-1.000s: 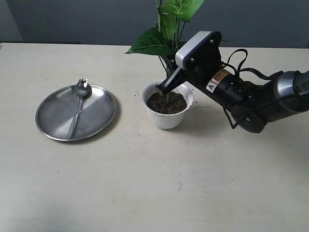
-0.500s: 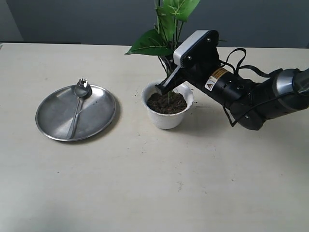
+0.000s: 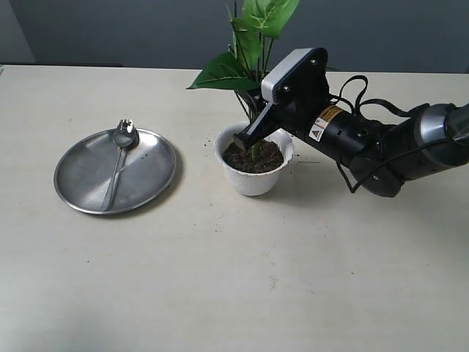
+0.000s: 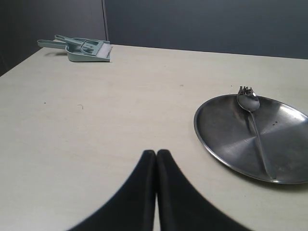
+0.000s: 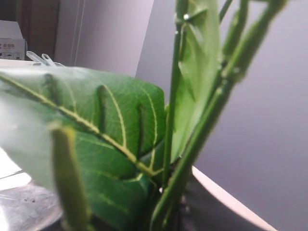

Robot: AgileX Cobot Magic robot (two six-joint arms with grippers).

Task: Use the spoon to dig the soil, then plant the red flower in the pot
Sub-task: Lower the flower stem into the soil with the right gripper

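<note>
The white pot (image 3: 253, 180) stands mid-table with dark soil (image 3: 265, 158) inside. The red flower (image 3: 223, 72) rises from the soil; only its green leaves and stalks show, up to the frame's top edge. My right gripper (image 3: 246, 138) reaches down over the pot's rim and is shut on the stalks just above the soil. In the right wrist view the leaves (image 5: 110, 130) and stalks (image 5: 192, 149) fill the picture and hide the fingers. The spoon (image 3: 117, 165) lies on the steel plate (image 3: 80, 176). My left gripper (image 4: 156, 153) is shut and empty, near the plate (image 4: 216, 130) and spoon (image 4: 255, 132).
A pale green dustpan and brush (image 4: 84, 49) lie at a far table edge in the left wrist view. A few soil crumbs (image 3: 211, 138) dot the table beside the pot. A dark wall runs behind the table.
My right gripper has edged slightly left over the pot, and the flower's leaves have leaned left with it. The spoon, plate and left gripper have not moved.
</note>
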